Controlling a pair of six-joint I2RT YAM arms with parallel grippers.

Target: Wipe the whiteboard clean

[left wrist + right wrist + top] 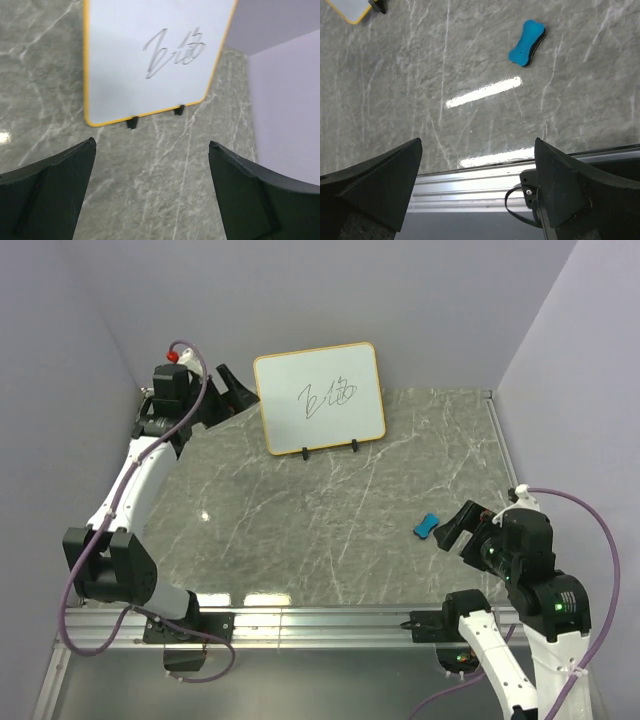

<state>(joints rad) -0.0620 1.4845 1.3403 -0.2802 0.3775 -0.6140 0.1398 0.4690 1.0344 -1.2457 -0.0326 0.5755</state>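
The whiteboard stands upright on two black feet at the back of the table, with dark scribbles in its middle; its orange frame also shows in the left wrist view. A small blue eraser lies flat on the marble at the right. My left gripper hovers just left of the board's left edge, open, nothing between its fingers. Near the front right, my right gripper stands open just right of the eraser, empty.
Lilac walls close in the left, back and right sides. An aluminium rail runs along the front edge with both arm bases. A black cable loop hangs by the rail under the right gripper.
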